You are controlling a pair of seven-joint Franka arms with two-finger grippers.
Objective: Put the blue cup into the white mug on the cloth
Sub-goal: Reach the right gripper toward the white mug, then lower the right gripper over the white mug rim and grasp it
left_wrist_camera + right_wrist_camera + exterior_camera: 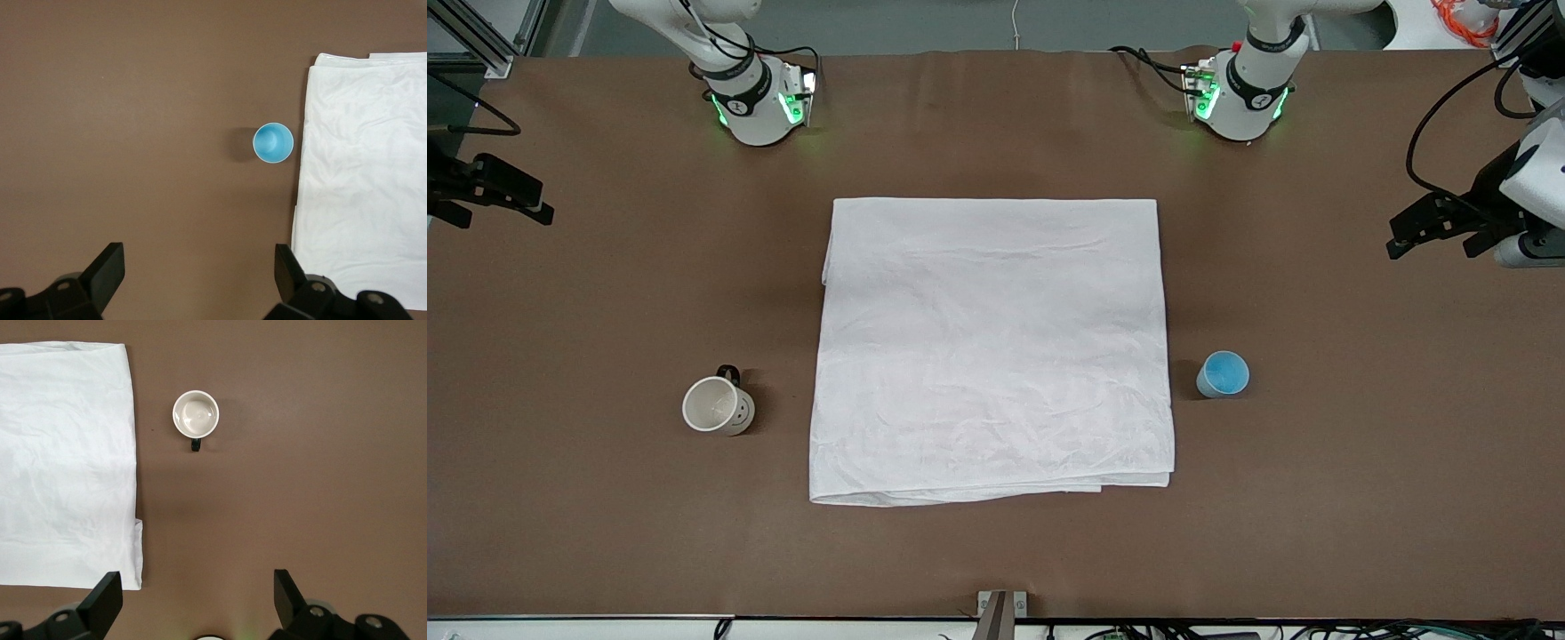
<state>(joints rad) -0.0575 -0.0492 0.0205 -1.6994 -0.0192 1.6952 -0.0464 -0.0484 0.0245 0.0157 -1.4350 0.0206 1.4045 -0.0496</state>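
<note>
Nearest the front camera, the cloth (991, 348) is lying flat in the middle of the table (996, 560), folded double and carrying nothing. Beside it, toward the right arm's end, the mug (718, 406) is standing upright on bare table, well apart from the cloth edge. Beside the cloth toward the left arm's end, slightly farther from the camera than the mug, the cup (1224, 374) is standing upright, close to the cloth edge but not touching it.

Farther up, the left gripper (1440, 233) is hanging over bare table at the left arm's end, and the right gripper (496, 192) is hanging over the opposite end. Both are spread wide and gripping nothing.

Nothing of the task is looking done: the mug is not on the cloth and the cup is not in the mug.

The right wrist view is looking straight down into the mug, showing it empty with its black handle (195, 444). The left wrist view is showing the cup's blue inside, also empty. Only the front view is showing both vessels and both arms together.
</note>
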